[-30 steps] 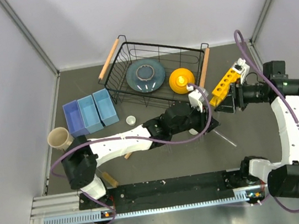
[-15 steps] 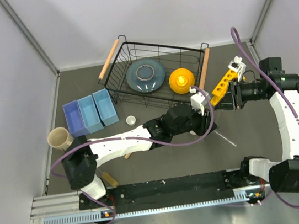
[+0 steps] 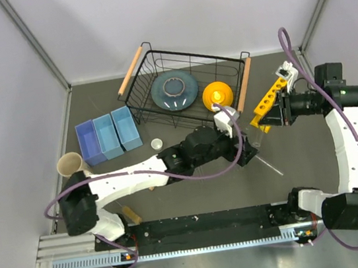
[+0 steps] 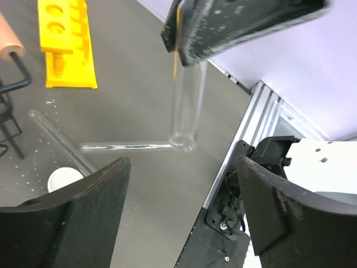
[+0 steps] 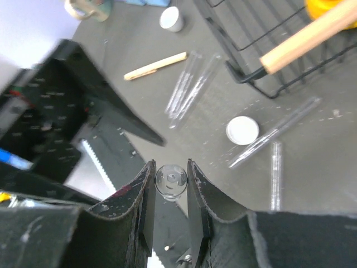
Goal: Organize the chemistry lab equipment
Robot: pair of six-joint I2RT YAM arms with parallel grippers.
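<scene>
One clear tube [image 4: 187, 106] is off the worktop [image 3: 302, 156], pinched near its top by the right tool [image 5: 170, 170]. It hangs roughly upright, rounded end down. The left tool [image 4: 181, 187] has its fingers spread wide with nothing between them, and it is held high, just beside the tube. The yellow rack [image 4: 64, 47] stands on the worktop, holes facing up, just beside a wooden handle of the black wire basket [image 3: 245, 83]. It is near the held tube but apart from it.

Step in hand, as I judge it: seat this tube in a rack hole.
- Draw your left arm back first so the path is free.
- Hold the tube vertical as you carry it.
- Centre the rounded end over one hole, then go straight down.
- No side push; the rack looks light and would likely slide.
- Let go only once the tube is well inside the hole.

Tube: thin, colourless, smooth-walled, hard to read against the dark surface. End-on from the right wrist it shows as a small ring. It is likely slippery, so pinch firmly.

More tubes [image 5: 192, 89] lie flat on the worktop, with two white round pieces [image 5: 242, 130] and a wooden stick [image 5: 156, 66] among them.
</scene>
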